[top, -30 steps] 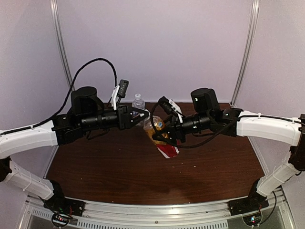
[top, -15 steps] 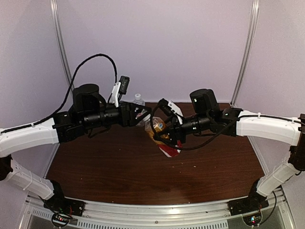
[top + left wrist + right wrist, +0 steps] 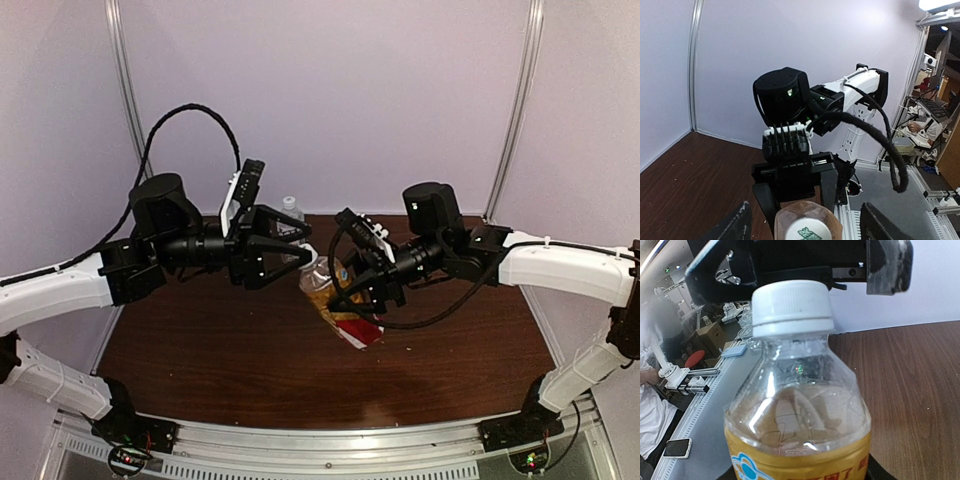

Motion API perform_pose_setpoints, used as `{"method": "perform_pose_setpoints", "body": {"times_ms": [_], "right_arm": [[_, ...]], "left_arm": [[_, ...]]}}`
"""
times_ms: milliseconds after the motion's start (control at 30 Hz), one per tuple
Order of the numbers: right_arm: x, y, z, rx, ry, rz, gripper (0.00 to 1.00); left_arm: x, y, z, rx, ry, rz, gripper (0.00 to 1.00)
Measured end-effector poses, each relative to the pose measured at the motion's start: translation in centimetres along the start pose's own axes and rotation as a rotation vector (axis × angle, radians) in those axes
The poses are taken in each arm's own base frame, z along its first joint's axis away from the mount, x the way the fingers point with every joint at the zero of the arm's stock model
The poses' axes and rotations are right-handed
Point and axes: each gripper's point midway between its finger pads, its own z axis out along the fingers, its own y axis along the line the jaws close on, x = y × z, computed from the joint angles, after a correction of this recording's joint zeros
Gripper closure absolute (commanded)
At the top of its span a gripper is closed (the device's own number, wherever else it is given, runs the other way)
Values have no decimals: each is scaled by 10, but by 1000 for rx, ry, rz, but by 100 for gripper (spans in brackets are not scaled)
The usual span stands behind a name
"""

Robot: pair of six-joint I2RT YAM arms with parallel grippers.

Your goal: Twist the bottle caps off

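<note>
The amber bottle [image 3: 343,308] with its red-white label hangs tilted over the middle of the table, neck pointing left. My right gripper [image 3: 362,290] is shut on its body. Its white cap [image 3: 791,307] sits on the neck. My left gripper [image 3: 303,250] is open, one finger on each side of the cap [image 3: 307,256], clear of it. In the left wrist view the cap top [image 3: 807,231] shows a green mark, between the spread fingers [image 3: 735,226]. The clear bottle [image 3: 291,212] stands upright at the table's back with its cap [image 3: 290,201] on.
The brown table [image 3: 220,350] ends at a metal rail along the near side. Purple walls close the back and sides. A black cable [image 3: 190,125] loops above the left arm, and another hangs under the right wrist.
My left gripper was shut on the amber bottle's cap; it has opened and drawn slightly back to the left. The right gripper has raised the bottle a little.
</note>
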Motion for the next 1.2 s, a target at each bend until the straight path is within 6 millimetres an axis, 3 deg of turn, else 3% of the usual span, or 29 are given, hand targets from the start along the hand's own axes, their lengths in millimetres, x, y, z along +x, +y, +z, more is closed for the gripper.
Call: {"method": "perform_pose_setpoints", "body": {"times_ms": [200, 467, 800, 967, 1200], "right_arm": [[-5, 8, 0, -48, -16, -5, 58], [-1, 8, 0, -52, -15, 5, 58], [-3, 3, -2, -31, -23, 15, 59], [-4, -9, -4, 50, -26, 17, 59], [1, -52, -12, 315, -9, 33, 58]], "left_arm": [[11, -5, 9, 78, 23, 0, 46], [11, -9, 11, 114, 0, -10, 62], [7, -2, 11, 83, -38, -31, 100], [5, 14, 11, -9, -59, -93, 100], [17, 62, 7, -338, -75, -333, 100]]}}
